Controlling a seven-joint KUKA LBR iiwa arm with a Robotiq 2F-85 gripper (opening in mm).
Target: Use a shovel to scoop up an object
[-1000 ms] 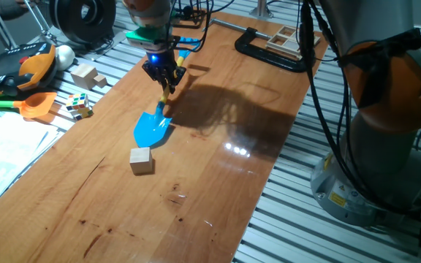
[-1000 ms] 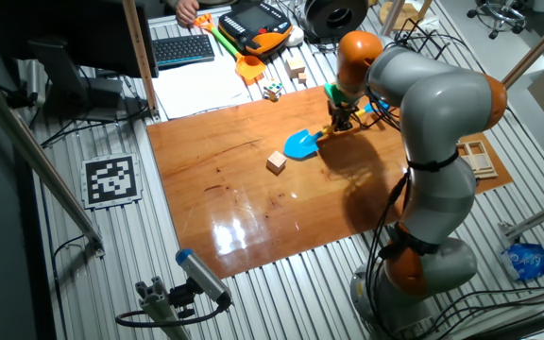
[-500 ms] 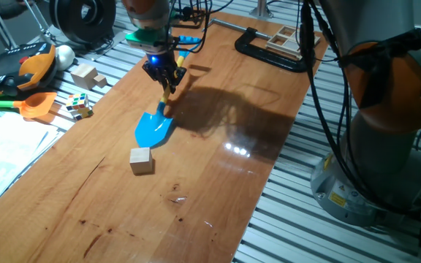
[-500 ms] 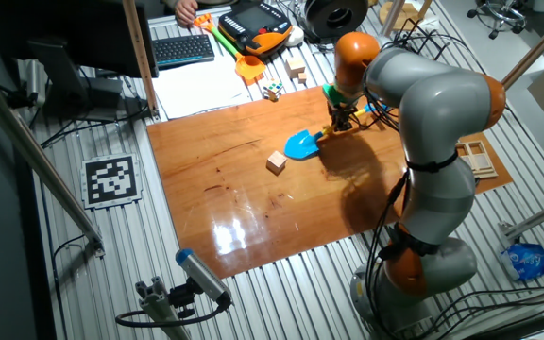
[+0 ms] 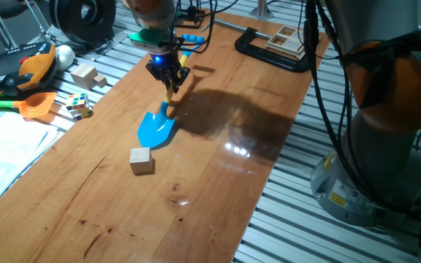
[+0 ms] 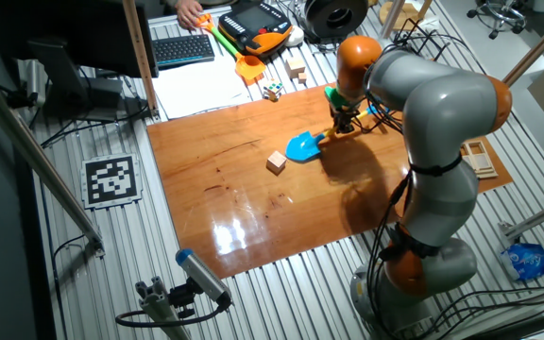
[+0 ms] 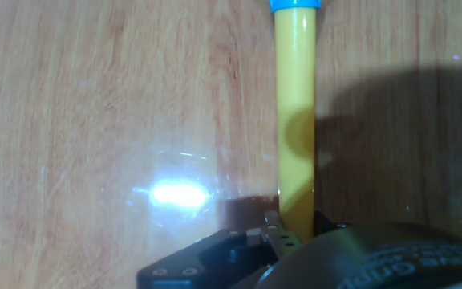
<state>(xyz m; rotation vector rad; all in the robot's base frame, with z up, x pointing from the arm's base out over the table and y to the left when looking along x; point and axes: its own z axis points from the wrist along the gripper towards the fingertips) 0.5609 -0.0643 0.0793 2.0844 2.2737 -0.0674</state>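
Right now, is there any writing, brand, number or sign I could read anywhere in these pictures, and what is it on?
Only part of some words, "…tive Gripp…", on the dark gripper in the hand view.
Square black-and-white coded marker on the metal floor beside the table: a pattern, not text.
Yellow sticker on the robot's base: print too small to read.
Keyboard keys: too small to read.
Shovel and wooden cube: no markings show.

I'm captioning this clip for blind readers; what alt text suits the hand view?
A yellow shovel shaft runs straight up the frame from the dark tool gripping its lower end, above a glossy wooden table with one bright glare spot.
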